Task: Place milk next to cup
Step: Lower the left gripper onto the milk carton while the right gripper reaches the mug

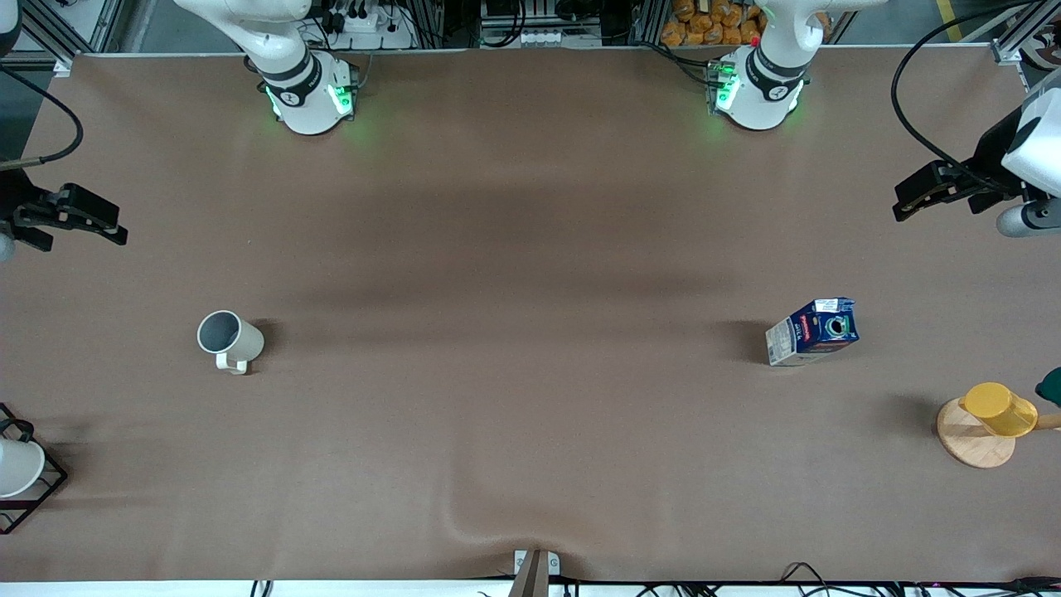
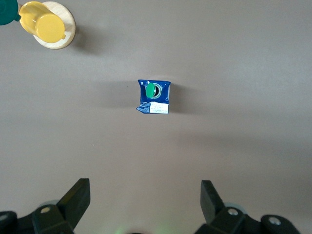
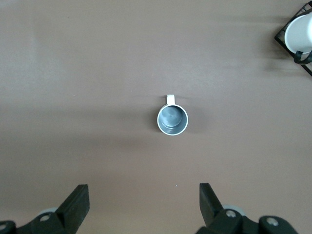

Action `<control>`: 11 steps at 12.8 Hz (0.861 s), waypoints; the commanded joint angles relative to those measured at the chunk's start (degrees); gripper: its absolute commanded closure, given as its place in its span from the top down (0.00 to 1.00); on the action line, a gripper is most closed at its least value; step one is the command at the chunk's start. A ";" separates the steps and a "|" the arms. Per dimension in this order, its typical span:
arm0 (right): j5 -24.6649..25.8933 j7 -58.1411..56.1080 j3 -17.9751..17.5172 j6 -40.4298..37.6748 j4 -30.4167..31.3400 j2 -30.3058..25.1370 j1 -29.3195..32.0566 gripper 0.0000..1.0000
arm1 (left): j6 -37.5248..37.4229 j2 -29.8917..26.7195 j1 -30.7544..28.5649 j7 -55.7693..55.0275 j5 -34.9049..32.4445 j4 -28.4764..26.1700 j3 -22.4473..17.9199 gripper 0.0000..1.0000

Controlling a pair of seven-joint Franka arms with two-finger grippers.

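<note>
Front view, milk: milk [image 1: 813, 332] stands upright on the brown table [image 1: 530, 249] toward the left arm's end, well apart from the cup [image 1: 229, 339], which stands toward the right arm's end with its handle turned toward the front camera.
Front view, grippers: left gripper [image 1: 910, 201] hangs in the air over the table edge at its own arm's end, holding nothing; right gripper [image 1: 104, 228] hangs over the other end edge, also holding nothing (the left arm waits, the right arm moves slowly).
Front view, others: yellow cup [image 1: 999, 409] on a wooden disc [image 1: 970, 439] sits nearer the front camera than the milk; white cup [image 1: 16, 467] in a black wire rack [image 1: 46, 489] sits nearer the front camera than the cup.
Left wrist view: left gripper [image 2: 145, 200], fingers [image 2: 77, 200] spread wide apart, is high above the table; the milk [image 2: 154, 97], green cap up, lies ahead of the fingertips, well below and untouched; yellow cup [image 2: 45, 25] is farther off.
Right wrist view: right gripper [image 3: 144, 202], fingers [image 3: 208, 200] wide apart and empty; the cup [image 3: 172, 118], grey inside showing, stands ahead of the fingertips, well below them; white cup [image 3: 298, 33] shows at the edge.
</note>
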State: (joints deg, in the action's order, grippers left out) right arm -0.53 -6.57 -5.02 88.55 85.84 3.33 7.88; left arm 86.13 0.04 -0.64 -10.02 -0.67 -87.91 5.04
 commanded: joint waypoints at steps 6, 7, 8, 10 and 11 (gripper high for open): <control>-0.26 0.32 0.09 -1.71 0.46 -1.04 5.48 1.00 | -1.67 0.75 0.03 0.35 -2.40 1.52 -0.03 1.00; -0.35 0.85 0.09 -2.41 0.46 -1.40 5.57 1.00 | -1.67 2.32 -0.23 0.61 -2.32 1.43 -0.03 1.00; -0.96 1.12 0.18 -2.33 0.55 -1.49 5.92 1.00 | -1.58 3.29 -0.76 0.70 -1.97 1.43 -0.03 1.00; -1.14 6.80 0.01 -1.80 0.64 -1.31 5.31 1.00 | 0.60 6.19 -0.59 -0.17 -2.31 0.47 -0.03 1.00; -1.14 7.09 -0.25 -1.11 1.86 -0.88 4.79 1.00 | 5.06 6.55 -0.76 -0.18 -2.23 -2.24 -0.03 1.00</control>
State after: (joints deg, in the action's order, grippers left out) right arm -0.86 -2.29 -4.54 86.90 85.92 3.13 12.72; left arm 86.90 5.18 -1.17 -10.02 -1.75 -88.01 4.87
